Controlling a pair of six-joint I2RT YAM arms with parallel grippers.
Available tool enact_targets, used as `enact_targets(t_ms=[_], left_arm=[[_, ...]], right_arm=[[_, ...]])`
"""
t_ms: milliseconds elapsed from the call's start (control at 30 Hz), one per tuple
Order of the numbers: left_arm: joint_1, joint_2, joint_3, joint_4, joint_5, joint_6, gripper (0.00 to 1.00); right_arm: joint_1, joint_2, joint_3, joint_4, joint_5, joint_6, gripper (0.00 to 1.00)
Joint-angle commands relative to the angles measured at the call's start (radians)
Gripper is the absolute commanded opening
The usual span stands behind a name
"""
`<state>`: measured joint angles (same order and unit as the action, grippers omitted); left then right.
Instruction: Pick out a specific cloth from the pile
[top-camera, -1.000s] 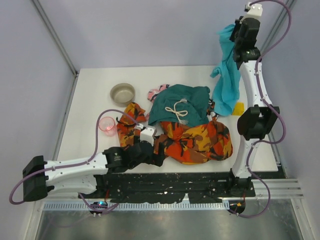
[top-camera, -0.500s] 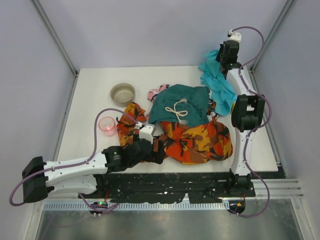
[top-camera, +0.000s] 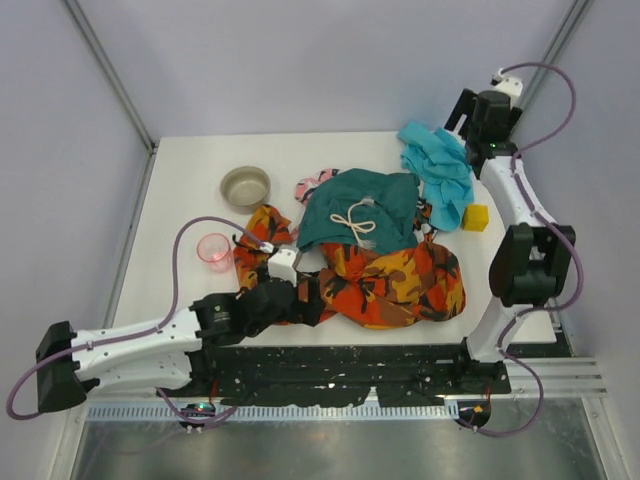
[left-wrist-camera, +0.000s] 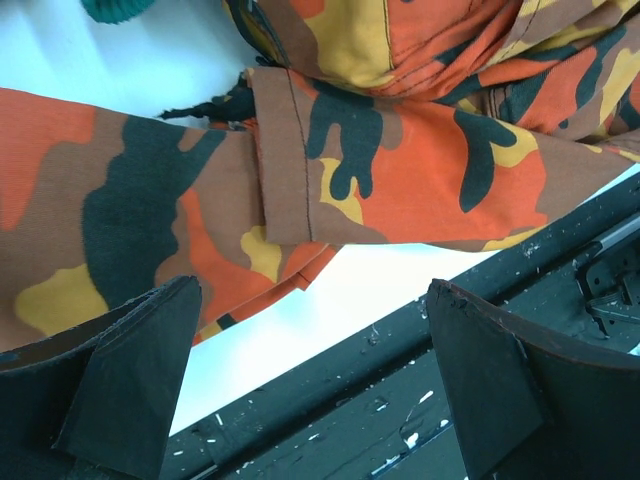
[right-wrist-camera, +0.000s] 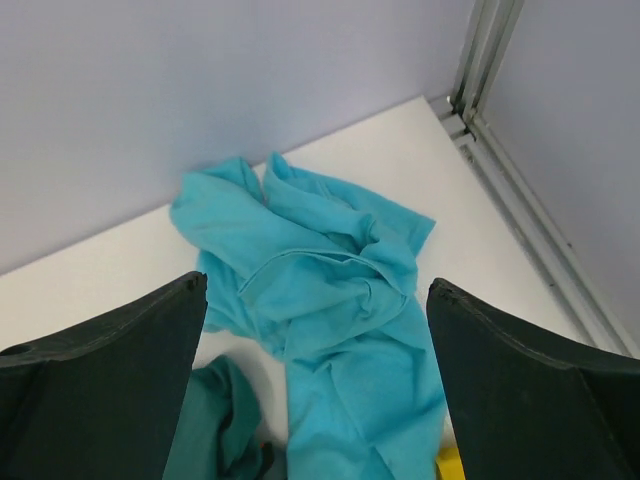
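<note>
While right tool (right-wrist-camera: 315, 287) gapes overhead | cloth (top-camera: 440, 172) lies crumpled | beside pile (top-camera: 375, 255)

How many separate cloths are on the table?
4: turquoise cloth far right, dark teal cloth mid-table, camouflage cloth nearer the arms, pink piece left of it; others may hide underneath.
</note>
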<state>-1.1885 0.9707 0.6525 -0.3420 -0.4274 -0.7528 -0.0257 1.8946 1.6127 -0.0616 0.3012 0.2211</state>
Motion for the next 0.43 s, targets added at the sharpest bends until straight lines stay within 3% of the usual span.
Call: enact_targets(t_ms=[0, 200, 400], left_arm=[[0.006, -0.079, 0.025, -0.083, -0.088, -0.011, 1.00], [0.006, -0.187, 0.004, -0.198, -0.117, -0.069, 1.00], [0.006, -0.323, -0.068, -0.330, -0.165, -0.195, 1.00]], right_arm=[[0.006, -0.297, 0.007, -0.206, -0.019, 0.018, 0.95], [0.006, -0.579, -0.310, -0.244, -0.025, -0.038, 0.95], [0.006, -0.690, -0.383, -0.237, -0.023, -0.069, 0.95]])
